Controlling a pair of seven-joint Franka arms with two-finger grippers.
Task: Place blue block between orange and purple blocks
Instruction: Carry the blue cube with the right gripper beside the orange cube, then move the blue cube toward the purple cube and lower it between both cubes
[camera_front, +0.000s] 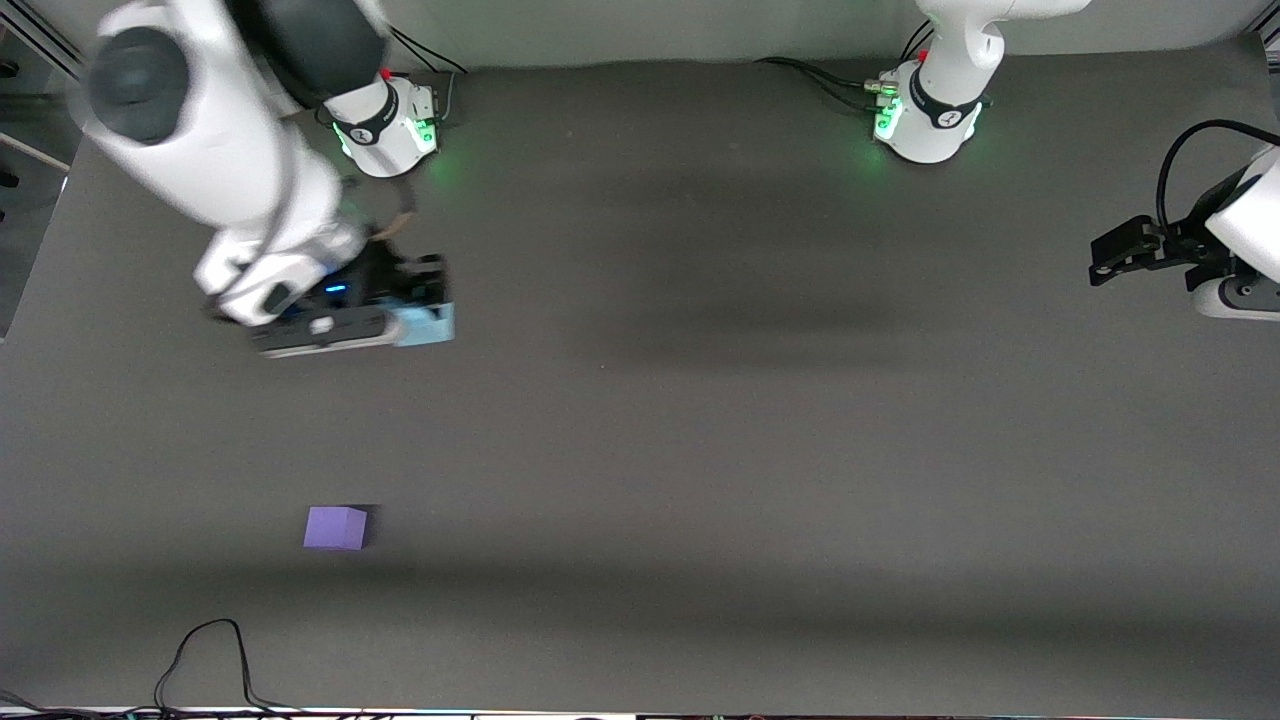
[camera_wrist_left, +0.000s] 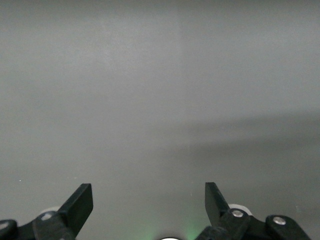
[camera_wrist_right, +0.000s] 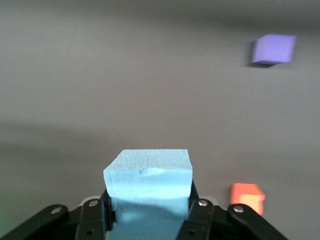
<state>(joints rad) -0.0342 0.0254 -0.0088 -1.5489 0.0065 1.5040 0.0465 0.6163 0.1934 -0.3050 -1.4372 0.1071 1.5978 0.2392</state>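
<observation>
Right gripper (camera_front: 425, 325) clamps the blue block (camera_wrist_right: 149, 175) aloft — purple block (camera_front: 335, 528) at its 6 o'clock — while the left gripper (camera_wrist_left: 149, 202) waits open.

one blue block (camera_wrist_right: 148, 172), one purple block (camera_front: 335, 527), one orange block (camera_wrist_right: 247, 197), seemingly two pincers

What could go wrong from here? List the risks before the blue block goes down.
1. The right gripper holds the blue block low on its sides, so it may tilt or slip on the way.
2. The orange block is hidden under the right arm in the front view; only the purple block shows there, so the gap is hard to judge.
3. Lowering could nudge the orange block.

The left gripper waits open at the table's edge.
</observation>
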